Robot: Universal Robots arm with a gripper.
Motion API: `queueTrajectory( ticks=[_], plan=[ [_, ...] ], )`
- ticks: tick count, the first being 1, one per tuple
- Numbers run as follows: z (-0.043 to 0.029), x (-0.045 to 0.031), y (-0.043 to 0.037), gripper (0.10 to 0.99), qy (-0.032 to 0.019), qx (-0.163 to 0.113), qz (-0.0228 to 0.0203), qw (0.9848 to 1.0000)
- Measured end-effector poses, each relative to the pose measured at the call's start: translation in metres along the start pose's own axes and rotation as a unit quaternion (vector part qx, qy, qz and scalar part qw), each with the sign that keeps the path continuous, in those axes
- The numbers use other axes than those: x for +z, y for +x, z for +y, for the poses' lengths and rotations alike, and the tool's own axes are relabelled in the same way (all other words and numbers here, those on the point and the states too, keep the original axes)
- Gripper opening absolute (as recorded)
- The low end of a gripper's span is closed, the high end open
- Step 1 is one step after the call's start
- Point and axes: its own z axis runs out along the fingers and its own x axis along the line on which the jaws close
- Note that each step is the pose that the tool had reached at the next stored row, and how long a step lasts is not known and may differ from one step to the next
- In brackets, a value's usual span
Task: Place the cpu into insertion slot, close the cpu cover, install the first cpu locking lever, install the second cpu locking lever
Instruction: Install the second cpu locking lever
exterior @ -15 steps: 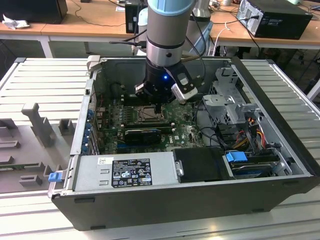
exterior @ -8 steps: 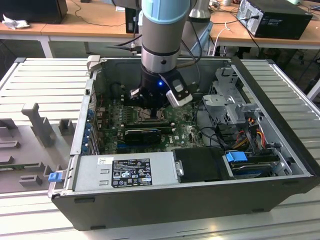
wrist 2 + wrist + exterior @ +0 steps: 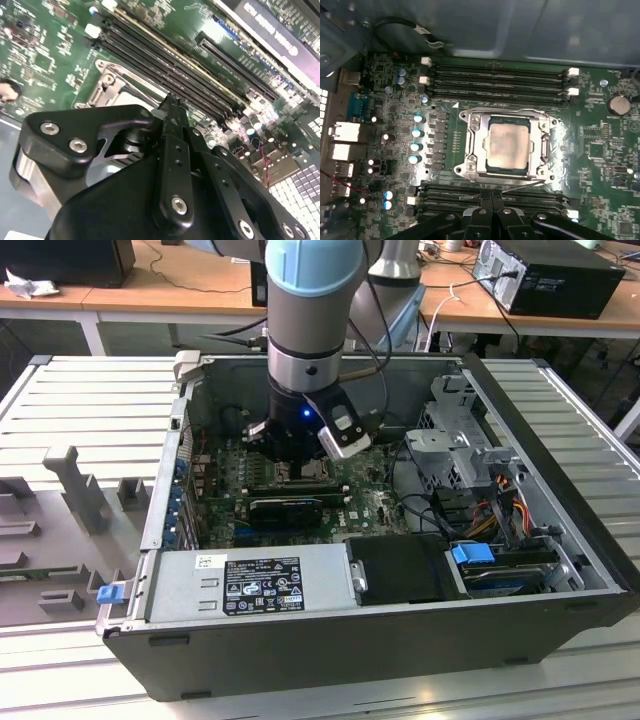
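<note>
The open computer case [image 3: 330,640] lies on its side on the slatted counter [image 3: 80,410], with the grey power supply box [image 3: 250,585] along its near wall. The drive cage [image 3: 455,445] and blue-tabbed drive [image 3: 490,565] sit toward the exterior view's right. A second computer [image 3: 550,275] stands on a wooden desk [image 3: 200,285] behind the counter's far edge.

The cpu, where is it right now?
In the first wrist view the cpu sits in the insertion slot, between memory slot banks.
</note>
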Motion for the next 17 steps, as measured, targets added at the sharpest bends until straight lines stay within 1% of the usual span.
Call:
queueTrajectory(
  ticks=[1, 3, 6, 7, 8, 9, 10, 12, 13, 17],
  plan=[
    [-0.0002, 0.0021, 0.0043, 0.106, -0.0033, 0.000, -0.0002, 1.0000],
    [-0.0010, 0.0037, 0.0075, 0.106, -0.0061, 0.000, -0.0004, 1.0000],
    [-0.0040, 0.0071, 0.0095, 0.106, -0.0112, 0.001, -0.0009, 0.9999],
    [-0.0044, 0.0075, 0.0116, 0.106, -0.0179, 0.001, -0.0013, 0.9998],
    [-0.0060, 0.0084, 0.0149, 0.106, -0.0267, 0.001, -0.0020, 0.9996],
    [-0.0077, 0.0099, 0.0154, 0.106, -0.0286, 0.001, -0.0021, 0.9996],
    [-0.0100, 0.0132, 0.0156, 0.106, -0.0298, 0.001, -0.0023, 0.9996],
    [-0.0115, 0.0143, 0.0157, 0.106, -0.0346, 0.004, -0.0031, 0.9994],
    [-0.0128, 0.0147, 0.0162, 0.106, -0.0398, 0.004, -0.0034, 0.9992],
    [-0.0169, 0.0165, 0.0174, 0.106, -0.0545, 0.003, -0.0042, 0.9985]
  ],
)
